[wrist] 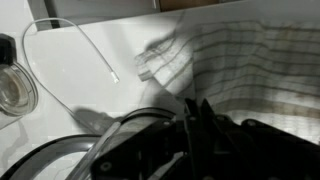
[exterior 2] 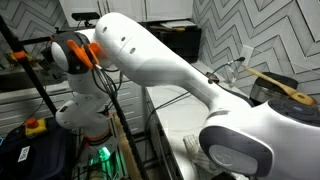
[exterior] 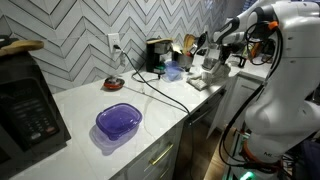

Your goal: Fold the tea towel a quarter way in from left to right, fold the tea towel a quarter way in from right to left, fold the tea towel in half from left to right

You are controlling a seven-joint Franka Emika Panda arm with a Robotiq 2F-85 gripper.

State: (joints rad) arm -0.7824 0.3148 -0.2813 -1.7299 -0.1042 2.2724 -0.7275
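The tea towel (wrist: 240,60), whitish with faint grey checks, is seen partly lifted off the white bench (wrist: 90,115) in the upper right of the wrist view, its left corner slightly rumpled. The hand (wrist: 193,103) is found at the bottom centre of that frame, its dark fingers at the towel's near edge; whether cloth is pinched between them cannot be told. A thin white cable (wrist: 113,74) is looped across the upper left, and a round glass object (wrist: 12,88) is cut off by the left edge. In an exterior view, a purple bowl (exterior: 118,121) is placed at lower centre, a black microwave (exterior: 28,108) at the left, and the white arm (exterior: 285,80) at the right.
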